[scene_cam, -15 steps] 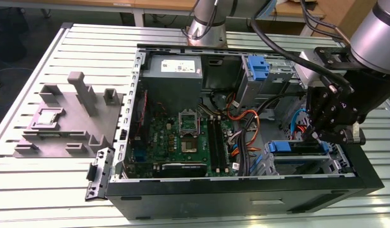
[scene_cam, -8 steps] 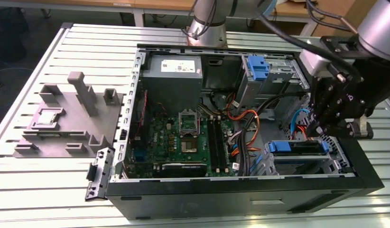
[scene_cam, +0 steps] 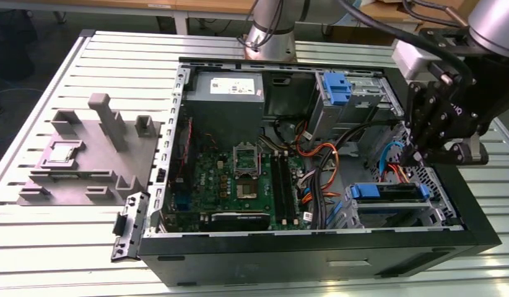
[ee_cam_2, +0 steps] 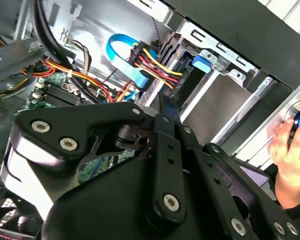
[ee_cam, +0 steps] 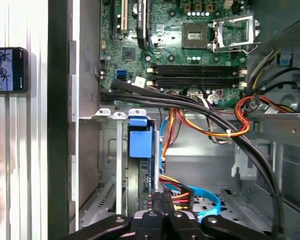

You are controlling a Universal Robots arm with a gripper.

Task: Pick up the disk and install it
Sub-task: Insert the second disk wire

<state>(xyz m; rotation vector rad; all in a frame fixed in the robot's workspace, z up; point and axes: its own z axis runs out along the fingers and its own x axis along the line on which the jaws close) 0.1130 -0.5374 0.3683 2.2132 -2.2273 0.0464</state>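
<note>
Exterior view, claw (scene_cam: 420,156) closed, empty, among orange cables (scene_cam: 325,162), above disk (scene_cam: 388,192).

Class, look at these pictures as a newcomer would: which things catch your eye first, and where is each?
First comes the open computer case on the slatted table, its green motherboard bare. At the exterior view's right the black tool hangs over the drive cage, where the blue-framed disk sits among orange and red cables. A grey fixture lies at that view's left.
</note>
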